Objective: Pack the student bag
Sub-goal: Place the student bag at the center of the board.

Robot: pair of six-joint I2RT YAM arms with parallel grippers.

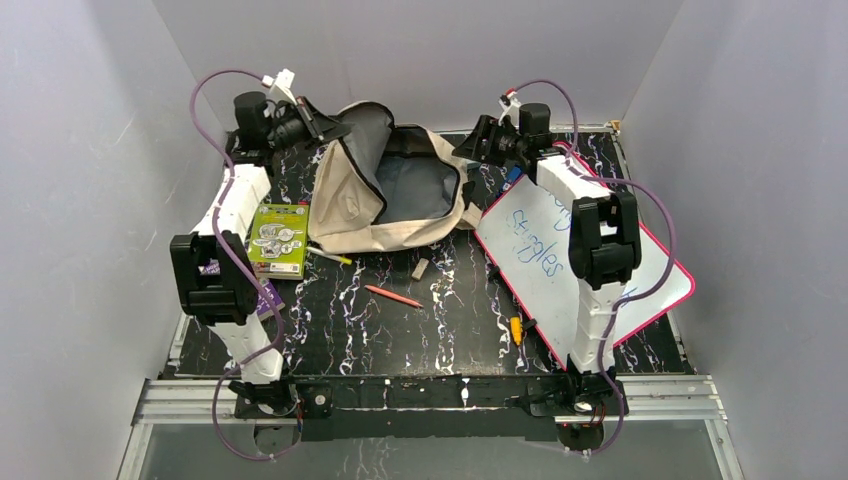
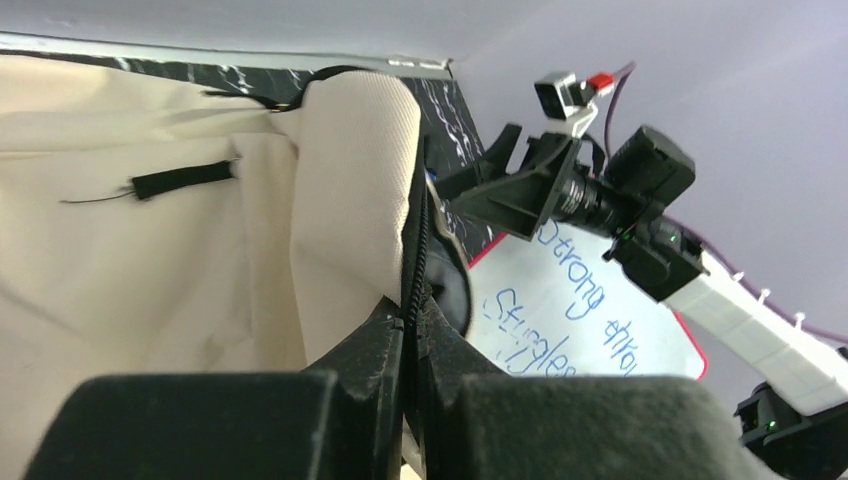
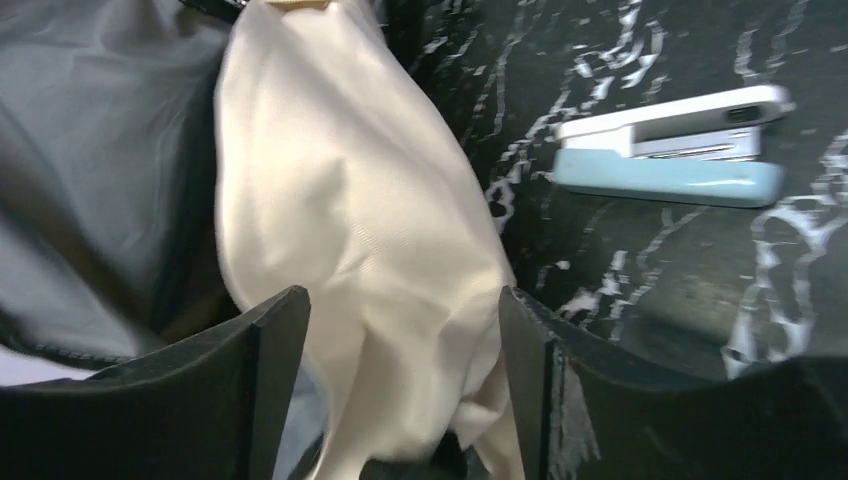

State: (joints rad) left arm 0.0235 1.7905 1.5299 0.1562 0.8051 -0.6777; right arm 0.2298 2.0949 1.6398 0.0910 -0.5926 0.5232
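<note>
Packing looks like it is only at the start. The student bag lies at the far middle of the tabletop with its mouth open. Grey lining shows inside, and nothing can be seen in it yet. The step in hand seems to be holding that mouth wide so things can go in.

To do it well, the left arm should hold the cloth flap up high and steady, so the mouth does not fall shut. The right arm should lift straight off the cloth and not drag it, or the bag may slide or fold over. After that, a good first thing to fetch would be the blue and white stapler, which lies on the tabletop just beside the bag's right side. The green box, the red pencil and the eraser lie nearer the arms, apart from the bag. The pink-framed whiteboard lies on the right, under the right arm.

The left tool is clenched tight on the bag's edge, right at the black zipper, and holds that flap up off the tabletop. The right tool is at the other side of the mouth. Its jaws stand wide apart, with a fold of cream cloth lying loose between them. It pinches nothing. Whether the cloth brushes a jaw cannot be told.
</note>
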